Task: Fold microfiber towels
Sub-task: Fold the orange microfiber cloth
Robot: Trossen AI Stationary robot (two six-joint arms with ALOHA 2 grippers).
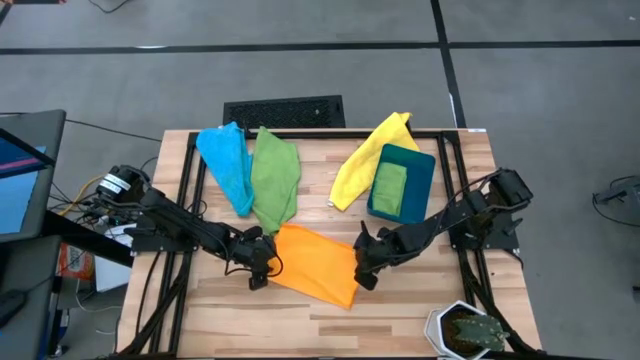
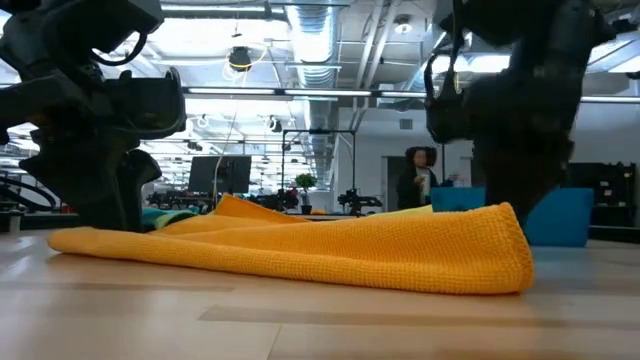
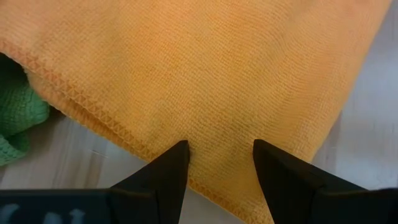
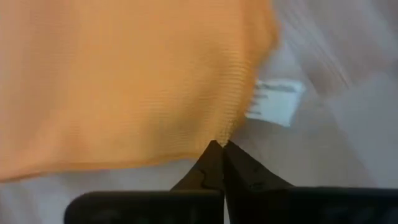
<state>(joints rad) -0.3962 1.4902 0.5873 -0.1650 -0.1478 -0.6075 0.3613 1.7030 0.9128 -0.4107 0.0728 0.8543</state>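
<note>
Orange microfiber towel [image 1: 317, 265] spread mostly flat at front middle of pale wooden bench [image 1: 400, 310], one edge doubled over and slightly raised. Left gripper [image 1: 258, 262] down at towel's left edge, jaws standing well apart over the stitched hem in the left wrist view, fingertips [image 3: 177, 155] resting on the orange cloth without pinching it. Right gripper [image 1: 366, 262] low at towel's right edge, jaws pressed fully together in the right wrist view, tips meeting right at the cloth's corner beside a small white label [image 4: 273, 102]; cannot tell whether any cloth is caught between them. Farther back on the bench: light blue microfiber towel [image 1: 227, 163] and green microfiber towel [image 1: 274, 178] lying side by side and touching, green one reaching down to the orange towel's back edge. Yellow microfiber towel [image 1: 365, 160] stretched diagonally, just beside rigid dark teal rectangular bin [image 1: 418, 185] with folded green cloth [image 1: 390, 187] inside. Person [image 2: 417, 178] visible far off in the room behind the bench.
</note>
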